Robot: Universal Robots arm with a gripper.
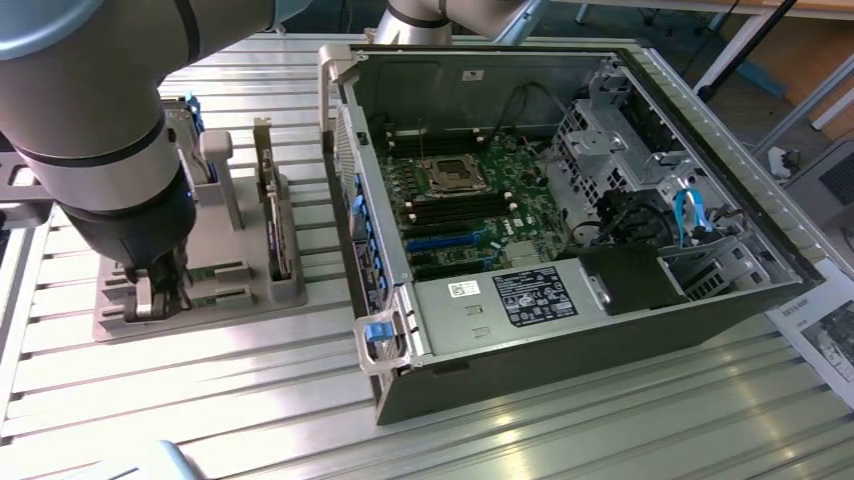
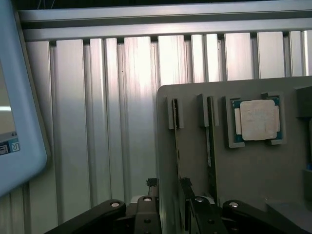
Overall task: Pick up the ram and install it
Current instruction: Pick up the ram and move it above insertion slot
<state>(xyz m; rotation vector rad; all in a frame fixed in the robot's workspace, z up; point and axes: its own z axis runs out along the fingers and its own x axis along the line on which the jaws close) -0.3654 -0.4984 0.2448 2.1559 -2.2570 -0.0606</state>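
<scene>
Now the open gripper (image 2: 168, 185) straddles the edge-standing ram (image 2: 176, 141) in its holder (image 2: 243, 170).

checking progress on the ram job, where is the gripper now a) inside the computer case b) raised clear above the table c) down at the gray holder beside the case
c, the open gripper is low over the gray holder, by the ram in its slot, outside the computer case

Ribbed table (image 1: 200, 400) of shiny metal — parts holder (image 2: 253, 170) matt plastic.
</scene>
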